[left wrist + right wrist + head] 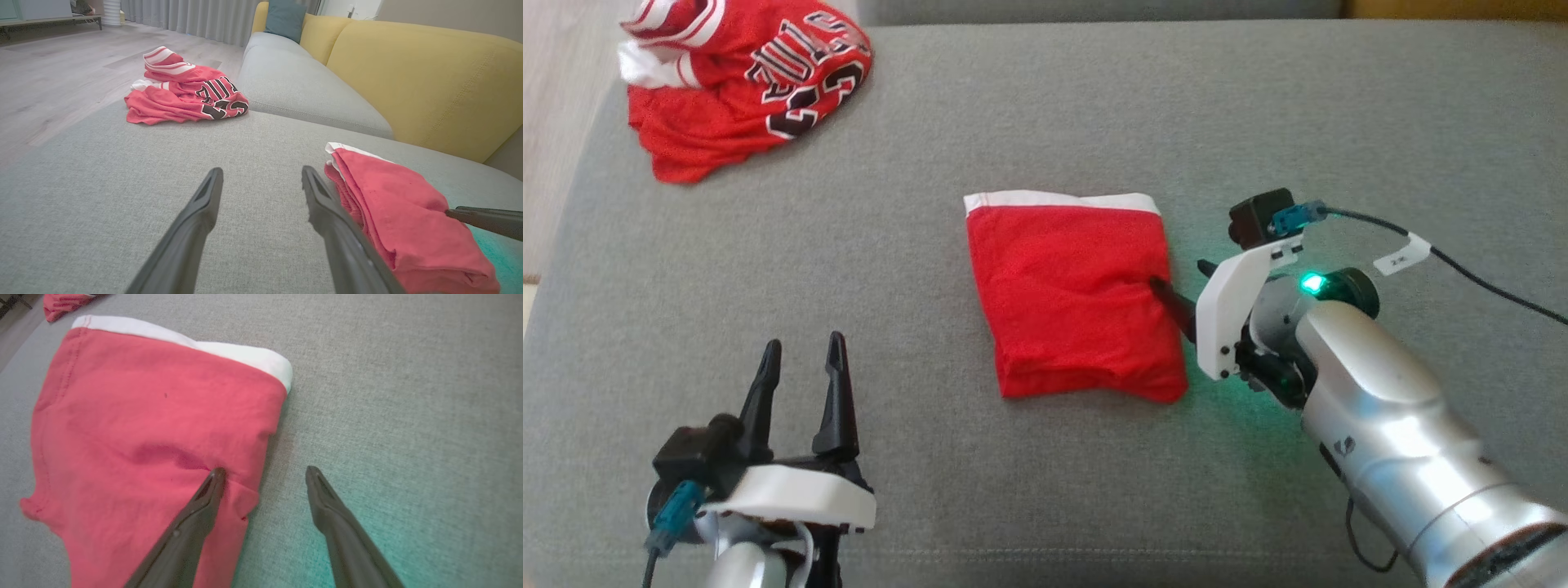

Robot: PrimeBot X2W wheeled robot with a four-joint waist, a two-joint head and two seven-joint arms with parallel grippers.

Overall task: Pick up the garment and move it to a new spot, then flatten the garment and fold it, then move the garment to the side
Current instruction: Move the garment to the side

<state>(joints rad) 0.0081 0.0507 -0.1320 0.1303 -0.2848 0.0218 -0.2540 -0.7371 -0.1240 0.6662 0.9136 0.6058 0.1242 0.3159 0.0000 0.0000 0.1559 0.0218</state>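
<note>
— What sits nearest us?
— Our left gripper [804, 341], low on our left over the grey sofa seat [1013, 506]. Its two fingers stand wide apart, and between them we see nothing but bare fabric.
— And our right gripper?
— Our right gripper [1178, 273] reaches in from the right, a little farther out, spread just as wide. One fingertip [210, 488] presses into the right edge of the folded plain red cloth [1070, 294], where the cloth dimples. The other finger is over the bare seat just beside that edge. So we touch the cloth but grip nothing.
— How does that cloth lie?
— Flat, folded to a rough rectangle mid-seat, with a white band [1054, 200] along its far edge.
— Where is the garment?
— The garment [743, 82] lies crumpled at the seat's far left corner, well apart from both grippers, black lettering upward and striped trim bunched on top. Past it, in the left wrist view, we see wood floor [49, 73] and, to the right, a yellow backrest [429, 81].
</note>
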